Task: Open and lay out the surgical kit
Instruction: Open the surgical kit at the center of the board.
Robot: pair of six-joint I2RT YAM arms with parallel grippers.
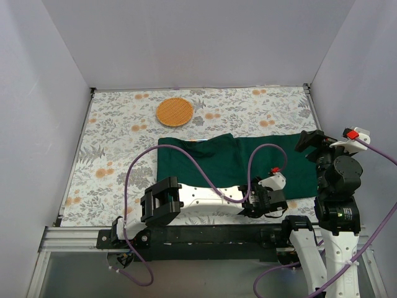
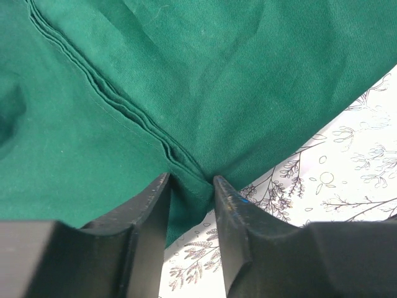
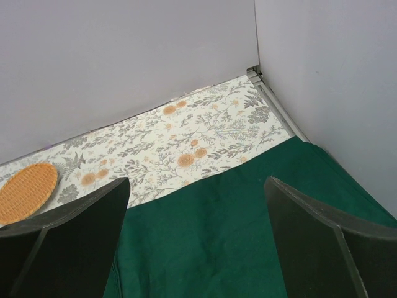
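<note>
Since nothing gets laid out until the wrap is opened, the fold needs to be grabbed properly first. The left gripper (image 2: 189, 181) is set at the 5 o'clock edge of the green cloth wrap (image 1: 229, 155), fingers narrowly apart with the layered corner bunched between them. Whether it's actually pinched can't be told. Only the top flap should be caught, then peeled up slowly, probably toward 6 o'clock, so nothing underneath gets dragged. Tray and tools aren't seen, presumably bundled inside. The right gripper (image 3: 197, 186) hangs over the wrap's 3 o'clock end, fingers wide apart, nothing held. It could be used to pin the cloth down.

The woven mat (image 1: 174, 112) at 11 o'clock is well apart, no bother. The purple cable (image 1: 133, 167) draped across the wrap could get snagged, and the side wall (image 3: 329, 74) is close at 3 o'clock.
</note>
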